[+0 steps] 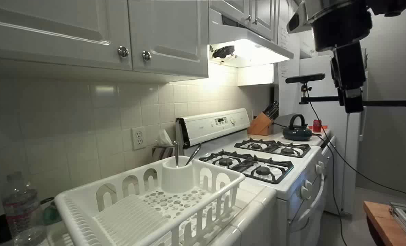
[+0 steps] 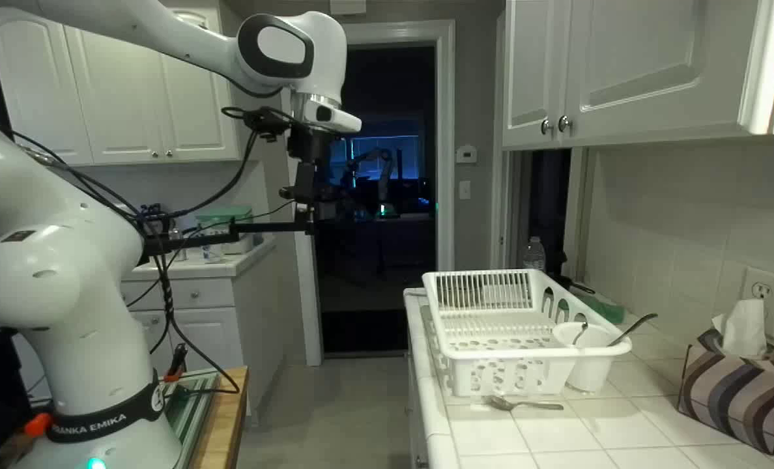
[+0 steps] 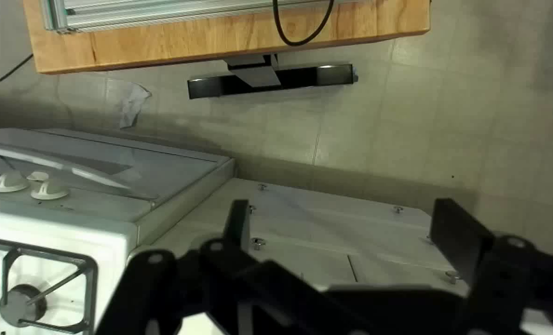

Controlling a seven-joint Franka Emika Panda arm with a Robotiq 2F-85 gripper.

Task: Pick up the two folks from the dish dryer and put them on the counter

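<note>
Count one tool (image 3: 344, 218), spread wide; in an exterior view, one rack (image 2: 517, 354) right, on bench (image 2: 485, 426), two utensils (image 2: 636, 326) in one near-right cup (image 2: 589, 374), one loose utensil (image 2: 537, 406) nearer.

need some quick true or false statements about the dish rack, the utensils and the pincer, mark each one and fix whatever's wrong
1. Two utensils stand in the white cup at the corner of the dish rack. True.
2. The pincer is open and holds nothing. True.
3. The pincer is touching the dish rack. False: in both exterior views it hangs apart from it.
4. A third utensil lies on the counter, outside the dish rack. True.
5. The white cup lies tipped on its side. False: it stands upright.
</note>
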